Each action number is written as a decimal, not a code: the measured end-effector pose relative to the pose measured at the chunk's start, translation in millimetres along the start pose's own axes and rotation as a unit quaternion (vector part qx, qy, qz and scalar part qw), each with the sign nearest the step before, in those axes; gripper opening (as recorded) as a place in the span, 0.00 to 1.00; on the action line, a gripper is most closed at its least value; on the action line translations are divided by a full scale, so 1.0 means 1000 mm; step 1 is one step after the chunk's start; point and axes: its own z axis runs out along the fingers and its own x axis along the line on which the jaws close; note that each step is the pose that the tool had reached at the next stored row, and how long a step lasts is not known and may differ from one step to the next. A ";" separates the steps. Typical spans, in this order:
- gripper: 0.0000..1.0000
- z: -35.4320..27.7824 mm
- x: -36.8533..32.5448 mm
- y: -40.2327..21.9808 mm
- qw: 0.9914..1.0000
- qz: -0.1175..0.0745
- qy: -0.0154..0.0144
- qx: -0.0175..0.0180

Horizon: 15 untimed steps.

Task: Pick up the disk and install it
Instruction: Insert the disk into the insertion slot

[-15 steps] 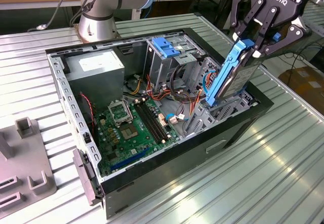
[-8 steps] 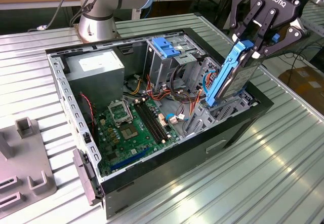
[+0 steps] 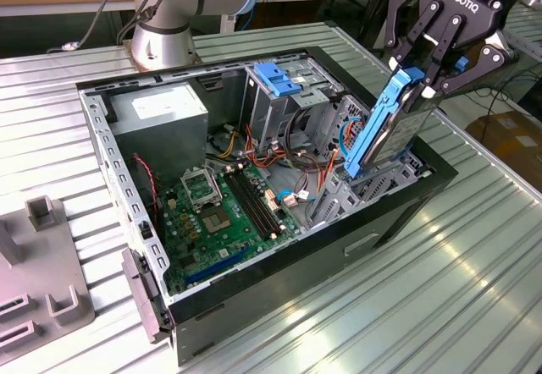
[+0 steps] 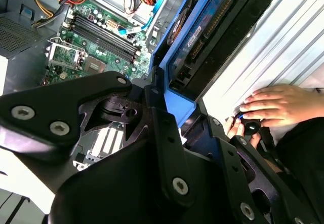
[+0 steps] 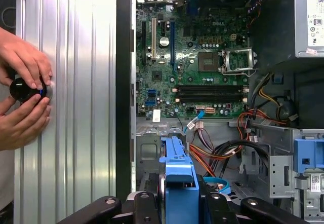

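Note:
The disk [image 3: 385, 133] is a grey drive in blue plastic rails. It stands tilted, with its lower end down inside the open computer case [image 3: 406, 213] at the end on the exterior view's right. My gripper [image 3: 419, 82] is shut on its upper end, one black finger on each side of the blue rail. In the first wrist view the blue rail of the disk [image 5: 177, 168] runs out from between the fingers of the gripper [image 5: 177, 201]. The second wrist view has the disk's [image 4: 212, 26] connector edge above the motherboard, reaching away from the gripper [image 4: 177, 105].
Inside the case lie a green motherboard [image 3: 224, 213], a grey power supply [image 3: 161, 116], a metal cage with a blue latch [image 3: 279, 78] and loose cables. A person's hands [image 5: 25, 82] hold a small black round object on the ribbed table beside the case. A grey fixture [image 3: 42, 281] sits at the exterior view's left.

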 end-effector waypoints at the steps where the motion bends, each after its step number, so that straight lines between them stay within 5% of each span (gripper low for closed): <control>1: 0.37 0.0009 0.0000 -0.0001 1.000 0.000 0.000 0.000; 15: 0.37 0.0087 -0.0056 -0.0014 1.000 0.004 0.000 0.000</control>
